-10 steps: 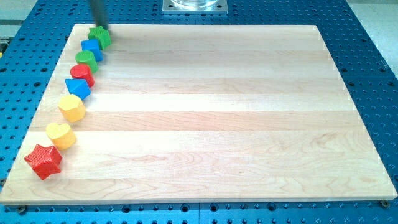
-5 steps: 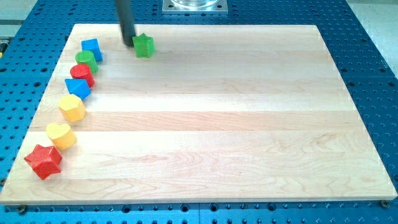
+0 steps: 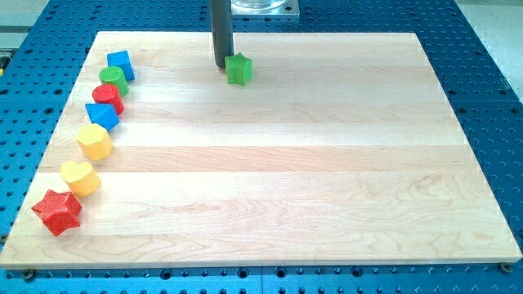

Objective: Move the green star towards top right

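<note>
The green star (image 3: 239,69) lies on the wooden board (image 3: 327,163) near its top edge, a little left of the middle. My tip (image 3: 222,66) stands right against the star's left side. The dark rod rises straight up from there and leaves the view at the top.
A column of blocks runs down the board's left side: a blue block (image 3: 120,64), a green block (image 3: 113,79), a red block (image 3: 108,97), a blue block (image 3: 102,116), a yellow block (image 3: 95,141), a yellow heart (image 3: 80,177) and a red star (image 3: 57,211). A metal mount (image 3: 256,7) sits above the board.
The tip has swept rightwards along the top of the board, pushing the green star away from the column of blocks towards the middle. The other blocks have not moved.
</note>
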Robot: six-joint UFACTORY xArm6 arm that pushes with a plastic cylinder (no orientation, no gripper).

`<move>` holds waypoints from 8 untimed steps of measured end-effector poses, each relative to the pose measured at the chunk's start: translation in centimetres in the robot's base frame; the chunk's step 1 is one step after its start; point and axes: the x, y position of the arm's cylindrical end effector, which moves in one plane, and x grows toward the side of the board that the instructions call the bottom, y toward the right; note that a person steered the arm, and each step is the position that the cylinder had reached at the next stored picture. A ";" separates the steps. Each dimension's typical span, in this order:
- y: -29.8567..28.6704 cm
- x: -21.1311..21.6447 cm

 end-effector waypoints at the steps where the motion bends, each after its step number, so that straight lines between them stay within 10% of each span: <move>1: 1.5 0.0; 2: -7.1 2.7; 3: -0.4 5.3; 5: 12.6 -2.5; 8: 14.6 -2.9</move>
